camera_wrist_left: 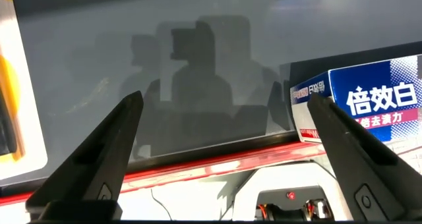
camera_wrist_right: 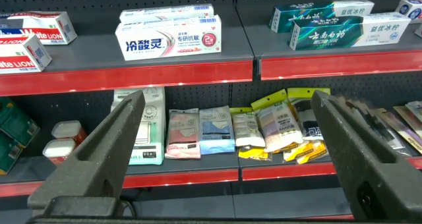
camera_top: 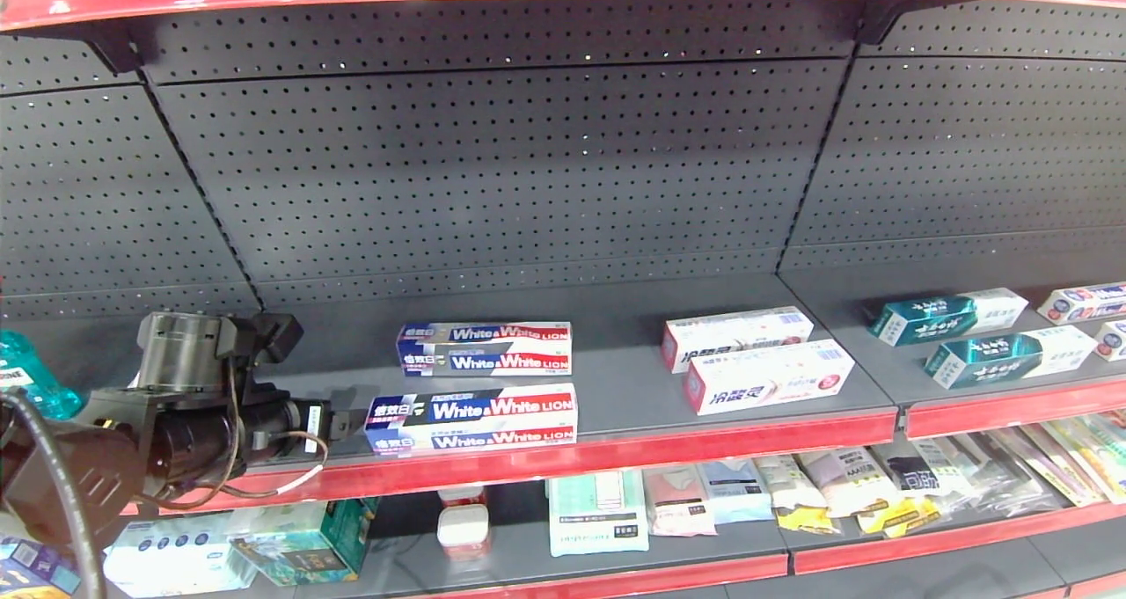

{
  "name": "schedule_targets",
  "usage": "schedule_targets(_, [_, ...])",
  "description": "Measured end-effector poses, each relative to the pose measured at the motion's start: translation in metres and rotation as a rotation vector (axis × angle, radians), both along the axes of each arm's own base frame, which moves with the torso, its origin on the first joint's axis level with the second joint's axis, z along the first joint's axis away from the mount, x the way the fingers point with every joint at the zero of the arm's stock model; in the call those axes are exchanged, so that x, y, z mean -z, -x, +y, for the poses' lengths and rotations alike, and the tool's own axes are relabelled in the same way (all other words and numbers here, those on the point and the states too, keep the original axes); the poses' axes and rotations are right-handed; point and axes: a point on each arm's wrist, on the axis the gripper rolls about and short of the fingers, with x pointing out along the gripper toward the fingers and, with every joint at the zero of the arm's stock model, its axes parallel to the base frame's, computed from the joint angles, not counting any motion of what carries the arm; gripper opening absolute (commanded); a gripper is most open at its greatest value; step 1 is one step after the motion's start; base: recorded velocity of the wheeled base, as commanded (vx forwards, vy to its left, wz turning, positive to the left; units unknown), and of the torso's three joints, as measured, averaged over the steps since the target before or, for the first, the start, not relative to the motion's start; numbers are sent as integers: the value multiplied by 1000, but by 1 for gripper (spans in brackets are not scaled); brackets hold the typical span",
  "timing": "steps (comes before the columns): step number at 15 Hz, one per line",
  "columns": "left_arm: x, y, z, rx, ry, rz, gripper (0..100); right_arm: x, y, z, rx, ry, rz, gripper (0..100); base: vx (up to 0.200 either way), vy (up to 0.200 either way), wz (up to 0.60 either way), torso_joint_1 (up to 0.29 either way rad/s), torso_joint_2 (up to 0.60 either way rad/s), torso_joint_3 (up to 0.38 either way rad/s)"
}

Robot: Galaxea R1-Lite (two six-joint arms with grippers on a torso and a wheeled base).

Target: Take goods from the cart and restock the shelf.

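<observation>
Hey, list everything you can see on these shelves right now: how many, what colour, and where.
toothpaste boxes: 2, blue, white and red, upper shelf, left of centre
pink boxes: 2, white and pink, upper level, centre-right
teal boxes: 2, teal and white, right section
bottle: 1, clear blue, far left
jars: 2, white and red, lower level
flat packets: several, pale mixed colours, lower level, centre to right
left gripper: 1, black, open, at the front toothpaste box's left end
right gripper: 1, black, open, facing the shelves
</observation>
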Motion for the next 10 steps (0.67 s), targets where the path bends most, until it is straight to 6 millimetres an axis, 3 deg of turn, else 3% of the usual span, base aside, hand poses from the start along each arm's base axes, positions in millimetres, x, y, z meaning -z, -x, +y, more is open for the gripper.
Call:
schedule_targets(6, [-3,-1,1,-6,1,-24,100,0,0,0,0,0,0,100,0,0,0,0,0,0])
schedule_targets(10, [-15,8,10,-36,-28,-59,100,0,0,0,0,0,0,100,0,0,0,0,0,0])
